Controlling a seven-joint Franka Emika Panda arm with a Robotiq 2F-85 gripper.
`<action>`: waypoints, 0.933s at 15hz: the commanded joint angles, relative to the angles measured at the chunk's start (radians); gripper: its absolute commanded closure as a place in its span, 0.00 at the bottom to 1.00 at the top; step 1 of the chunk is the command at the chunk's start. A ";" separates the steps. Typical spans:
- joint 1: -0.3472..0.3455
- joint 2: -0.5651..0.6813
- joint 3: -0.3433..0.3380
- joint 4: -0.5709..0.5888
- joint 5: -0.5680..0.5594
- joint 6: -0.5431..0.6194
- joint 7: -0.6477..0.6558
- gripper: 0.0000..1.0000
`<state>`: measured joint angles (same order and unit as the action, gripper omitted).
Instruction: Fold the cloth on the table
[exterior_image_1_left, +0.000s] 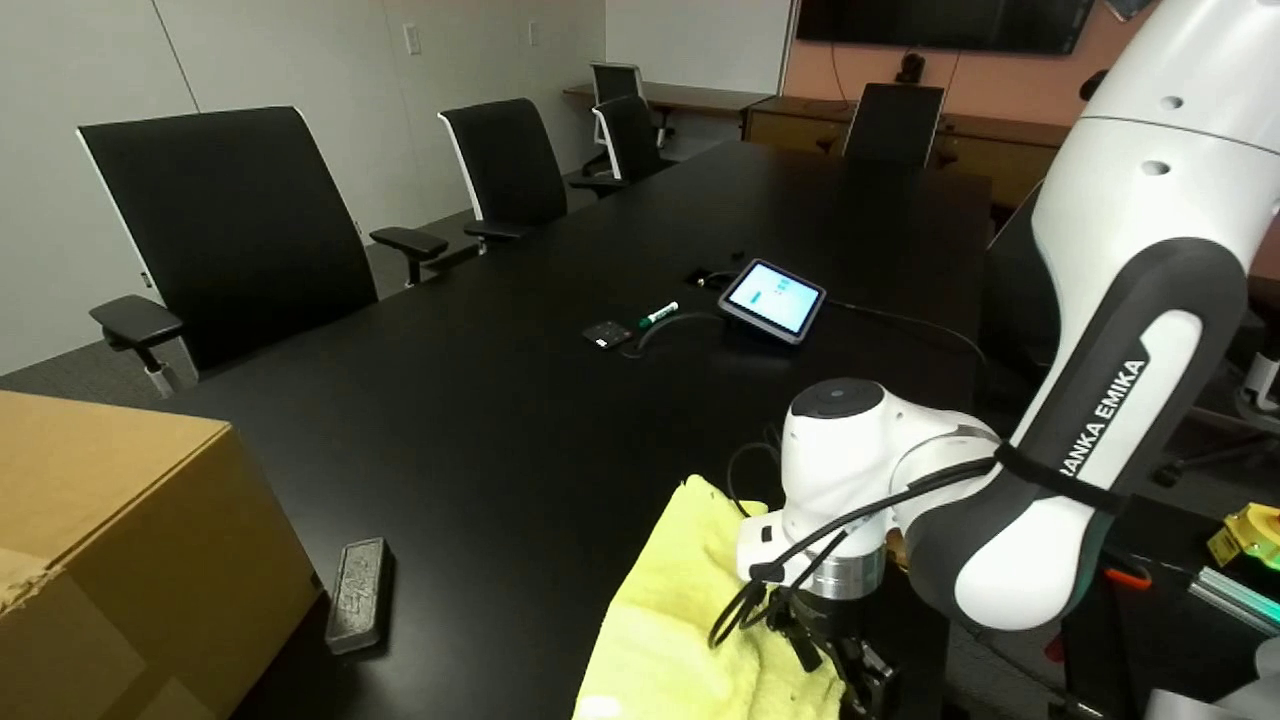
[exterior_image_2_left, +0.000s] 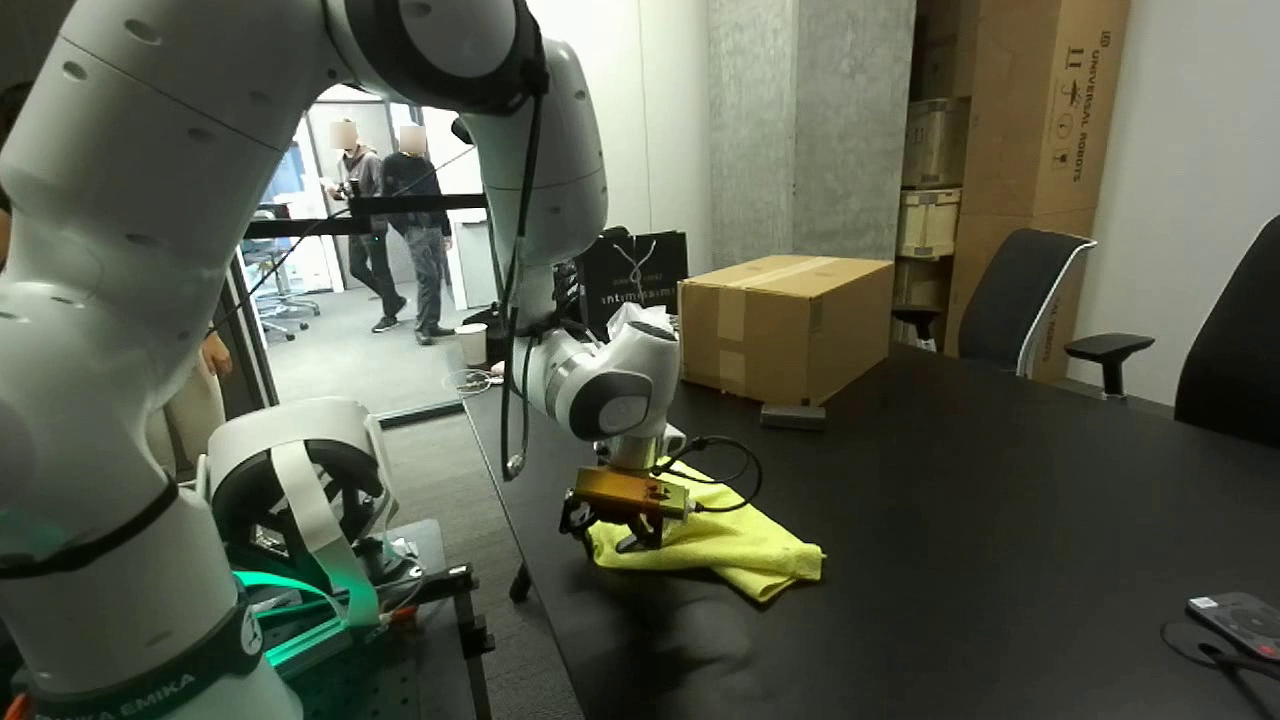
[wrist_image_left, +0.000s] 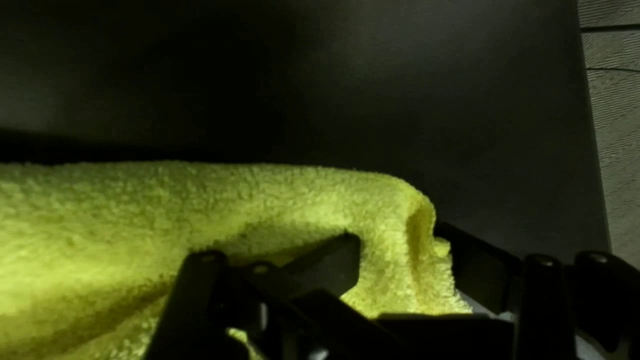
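1. Pincer (wrist_image_left: 397, 245), wrist view: its jaws stand apart, straddling the ruffled end of the cloth (wrist_image_left: 150, 215); no firm pinch shows. Grasping for a fold seems the step in hand.
2. In an exterior view, the cloth (exterior_image_2_left: 735, 545) lies rumpled on the table (exterior_image_2_left: 920, 580), the pincer down at one end.
3. In an exterior view, the arm (exterior_image_1_left: 1120, 350) hides part of the cloth (exterior_image_1_left: 665, 625). Next likely: close fully, then lift the straddled end across the rest.

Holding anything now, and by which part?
Nothing is held, as far as shows: the gripper stands open, a bunched end of the cloth between its fingers.
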<state>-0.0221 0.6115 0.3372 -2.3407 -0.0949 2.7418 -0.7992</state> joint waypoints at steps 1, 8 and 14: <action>-0.016 -0.026 0.016 0.028 0.029 -0.089 0.025 0.84; 0.064 -0.057 -0.046 0.212 0.000 -0.449 0.085 0.92; 0.145 -0.020 -0.087 0.445 -0.061 -0.724 0.098 0.92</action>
<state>0.0694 0.5696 0.2764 -2.0145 -0.1183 2.1365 -0.7246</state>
